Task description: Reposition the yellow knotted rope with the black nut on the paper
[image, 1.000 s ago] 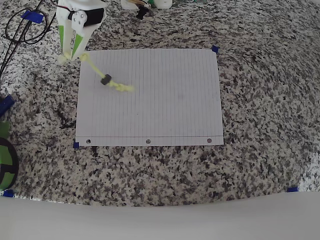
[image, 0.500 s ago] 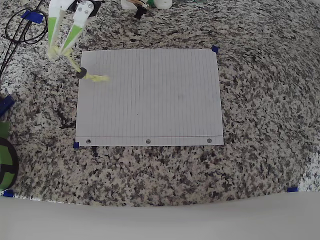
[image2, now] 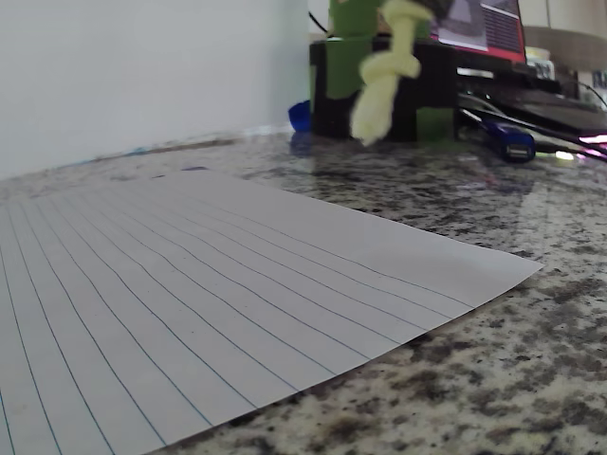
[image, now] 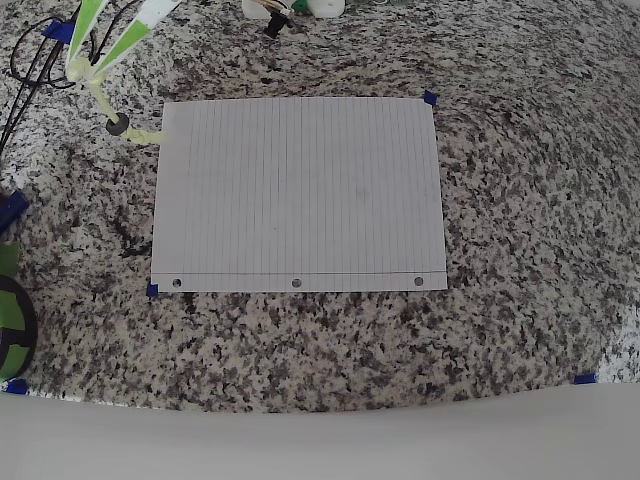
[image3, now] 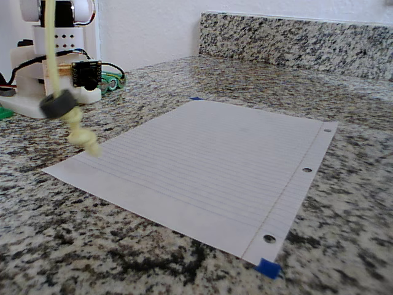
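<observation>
In the overhead view my gripper (image: pixel 80 70) is at the top left, off the paper (image: pixel 300 195), shut on one end of the yellow knotted rope (image: pixel 100 100). The rope hangs down and right from the fingertips, with the black nut (image: pixel 117 126) threaded on it just left of the paper's top-left corner. Its free end almost reaches the paper's edge. The fixed view shows the rope (image3: pixel 48 61) hanging in the air, the nut (image3: pixel 58 104) low on it and a knot below, beside the paper (image3: pixel 215 153). In the wrist view a rope knot (image2: pixel 384 71) dangles above the paper (image2: pixel 209 294).
The granite counter surrounds the sheet. Black cables (image: pixel 40 60) loop at the top left. A green object (image: pixel 10 320) sits at the left edge, and blue tape marks (image: pixel 584 379) dot the counter. The robot base (image3: pixel 55 74) stands behind the rope.
My gripper has moved up and to the left, carrying the rope. The nut and the rope's free end went from hanging over the paper's top-left area to beyond its left edge.
</observation>
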`<state>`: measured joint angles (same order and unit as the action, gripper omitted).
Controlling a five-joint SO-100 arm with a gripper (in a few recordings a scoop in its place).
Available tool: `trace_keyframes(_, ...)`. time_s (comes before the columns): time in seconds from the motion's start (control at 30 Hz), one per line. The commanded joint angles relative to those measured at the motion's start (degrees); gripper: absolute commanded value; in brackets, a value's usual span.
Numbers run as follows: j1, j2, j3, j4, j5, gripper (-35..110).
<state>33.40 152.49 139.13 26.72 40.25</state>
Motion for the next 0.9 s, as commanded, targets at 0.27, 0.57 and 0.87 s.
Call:
trace_keyframes(0.27, 4.2, 5.4, 8.5, -9.6, 10.8, 0)
trace_keyframes(0.57, 10.1, 1.2, 8.6, -17.4, 18.6, 0)
trace_keyframes(0.87, 7.6, 4.3, 17.7, -21.9, 23.2, 0)
